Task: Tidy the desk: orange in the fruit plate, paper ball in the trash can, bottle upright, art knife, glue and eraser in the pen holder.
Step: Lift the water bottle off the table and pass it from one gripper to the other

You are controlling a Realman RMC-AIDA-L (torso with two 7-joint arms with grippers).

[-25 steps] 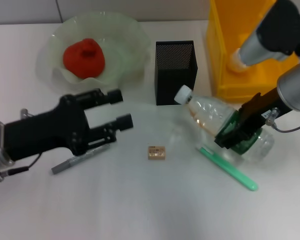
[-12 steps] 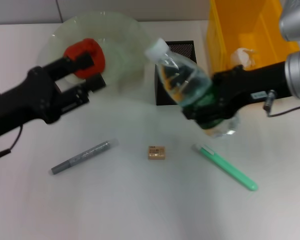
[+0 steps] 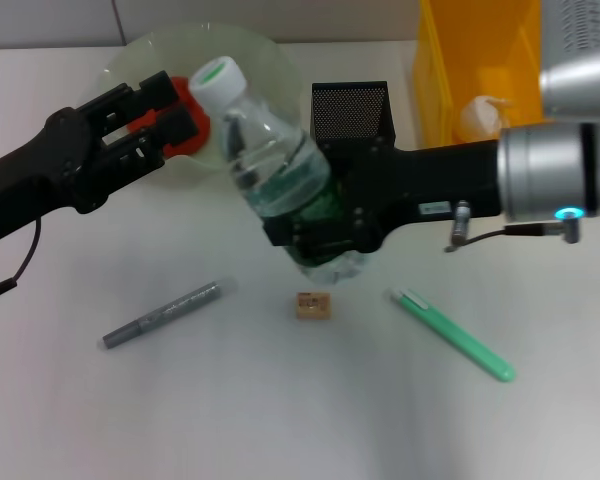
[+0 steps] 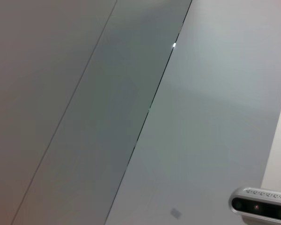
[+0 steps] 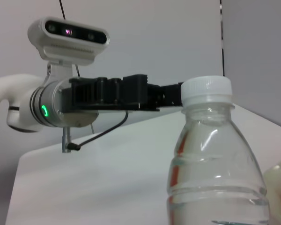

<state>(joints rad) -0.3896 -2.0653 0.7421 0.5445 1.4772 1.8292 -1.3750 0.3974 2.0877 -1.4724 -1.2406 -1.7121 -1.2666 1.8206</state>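
Observation:
My right gripper (image 3: 318,232) is shut on the lower part of the clear bottle (image 3: 272,160) and holds it above the table. The bottle is tilted, with its white cap (image 3: 218,78) toward the far left; it also shows in the right wrist view (image 5: 215,164). My left gripper (image 3: 168,107) is open and hovers over the orange (image 3: 196,143) in the pale fruit plate (image 3: 255,50), hiding most of it. I cannot tell if it touches the orange. The eraser (image 3: 313,305), green art knife (image 3: 452,335) and grey glue stick (image 3: 162,314) lie on the table. The black pen holder (image 3: 350,108) stands behind the bottle.
The yellow trash can (image 3: 475,60) stands at the far right with the paper ball (image 3: 480,117) inside. The right wrist view shows my left arm's gripper (image 5: 171,93) behind the cap. The left wrist view shows wall panels and part of a camera.
My right gripper has lifted the bottle off the table, swung it left and raised its cap end. My left gripper has moved away from the glue stick to over the orange.

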